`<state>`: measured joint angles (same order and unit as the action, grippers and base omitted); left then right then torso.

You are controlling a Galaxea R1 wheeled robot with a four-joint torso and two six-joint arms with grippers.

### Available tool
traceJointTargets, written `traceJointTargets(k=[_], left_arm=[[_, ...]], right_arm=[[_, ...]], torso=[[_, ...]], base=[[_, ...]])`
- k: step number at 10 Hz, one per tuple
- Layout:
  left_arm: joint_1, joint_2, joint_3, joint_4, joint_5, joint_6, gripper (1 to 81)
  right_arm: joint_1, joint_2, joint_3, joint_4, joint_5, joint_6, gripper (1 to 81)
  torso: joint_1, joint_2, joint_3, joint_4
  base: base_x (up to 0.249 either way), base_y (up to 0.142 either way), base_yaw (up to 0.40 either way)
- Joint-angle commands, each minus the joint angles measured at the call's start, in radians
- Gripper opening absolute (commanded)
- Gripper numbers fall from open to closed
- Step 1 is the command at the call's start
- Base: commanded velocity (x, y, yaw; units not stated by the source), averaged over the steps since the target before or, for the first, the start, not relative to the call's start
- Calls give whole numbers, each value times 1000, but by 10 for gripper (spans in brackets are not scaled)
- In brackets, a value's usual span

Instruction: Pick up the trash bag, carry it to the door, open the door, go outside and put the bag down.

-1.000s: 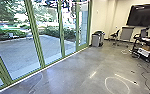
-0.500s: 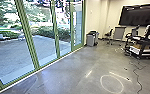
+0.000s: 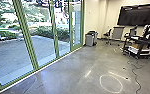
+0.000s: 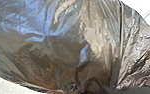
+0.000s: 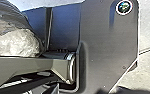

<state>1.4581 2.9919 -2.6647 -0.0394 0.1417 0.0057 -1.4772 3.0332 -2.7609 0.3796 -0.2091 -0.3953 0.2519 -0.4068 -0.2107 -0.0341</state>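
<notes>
Head view has swung clockwise on us; glass panels (image 3: 42, 51) line ten o'clock, bin (image 3: 90, 39) near twelve, cart (image 3: 134, 51), cable (image 3: 135, 75) toward two. Carrying calls for slow, wide rolling. Left wrist: trash bag (image 4: 63, 47) close; left claw, can't tell. Right wrist: trash bag near our bodywork (image 5: 106, 45); right claw, can't tell.

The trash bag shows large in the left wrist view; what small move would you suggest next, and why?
Probably a slight base turn to the left: the trash bag is close at the left wrist, and the green-framed glass front runs along the head view's left side.
</notes>
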Motion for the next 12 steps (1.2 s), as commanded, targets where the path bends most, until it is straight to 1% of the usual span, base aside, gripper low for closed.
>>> traceJointTargets(k=[1,8,12], left_arm=[[-43,0,3,4,67,8,10],[-43,9,3,7,65,11,10],[-43,9,3,13,64,10,10]], right_arm=[[50,0,0,1,-78,-1,811],[48,2,0,1,-78,-2,811],[48,0,0,1,-78,-2,811]], torso=[[0,0,0,0],[0,0,0,0],[-1,-1,0,0]], base=[[0,0,0],[0,0,0],[94,0,0]])
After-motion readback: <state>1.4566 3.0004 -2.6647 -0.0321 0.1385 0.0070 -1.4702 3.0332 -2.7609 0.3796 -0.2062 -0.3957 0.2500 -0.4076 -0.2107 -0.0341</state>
